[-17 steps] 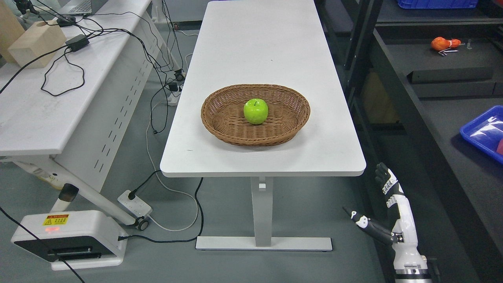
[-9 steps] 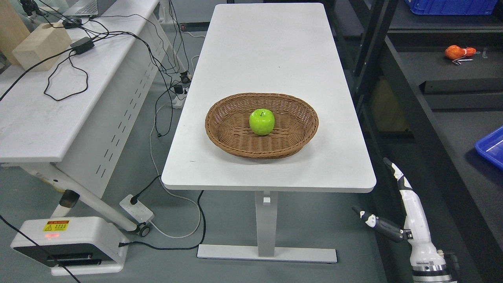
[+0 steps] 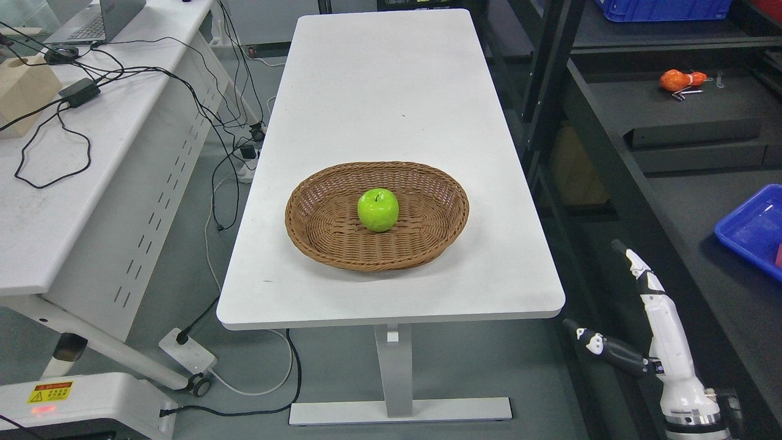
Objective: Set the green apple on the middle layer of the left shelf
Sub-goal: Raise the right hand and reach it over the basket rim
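Note:
A green apple (image 3: 378, 209) sits in the middle of a brown wicker basket (image 3: 317, 232) on the white table (image 3: 379, 91). My right hand (image 3: 635, 311) is low at the lower right, below the table's front right corner and well away from the apple. Its fingers are stretched out straight with the thumb sticking out to the left, and it holds nothing. The left arm does not show.
A dark shelf unit (image 3: 660, 140) runs along the right with an orange object (image 3: 679, 79) and blue bins (image 3: 754, 229) on it. A second white desk (image 3: 67, 183) with cables stands at the left. A white device (image 3: 73, 406) and a power strip (image 3: 186, 353) lie on the floor.
The whole picture has shifted, so the camera moved: table and basket now sit lower and further left. My right hand has stayed at the lower right, now edge-on with fingers straight.

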